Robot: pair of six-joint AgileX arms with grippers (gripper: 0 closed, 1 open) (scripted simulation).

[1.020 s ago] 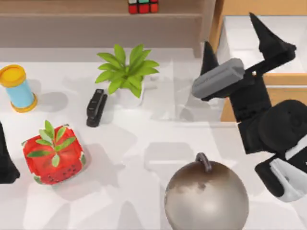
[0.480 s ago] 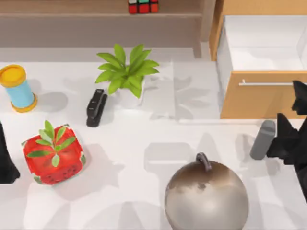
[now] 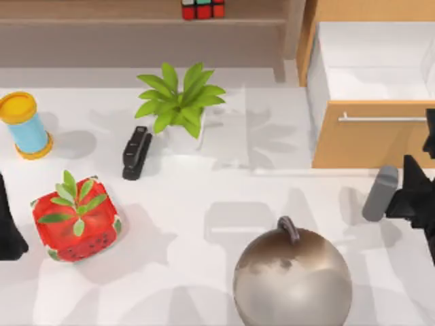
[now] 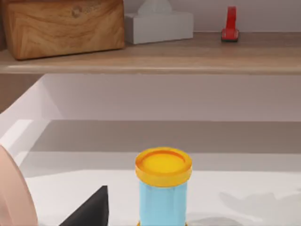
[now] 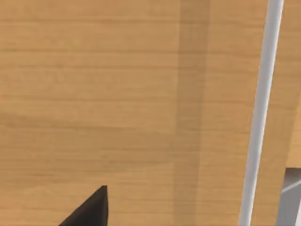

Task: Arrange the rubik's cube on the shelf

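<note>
The rubik's cube (image 3: 202,9) sat on the shelf (image 3: 136,22) along the surface's far edge. The right pincer (image 3: 416,178), empty at the right edge, fingers seemingly apart, should retreat clear of the drawer cabinet (image 3: 367,139). The left pincer (image 3: 8,227) idled at the left edge.

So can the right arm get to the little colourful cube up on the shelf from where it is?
Probably yes. The right gripper sits low at the table's right edge, far from the rubik's cube on the shelf. The potted plant and the open drawer stand near the way, but the path above looks free.
</note>
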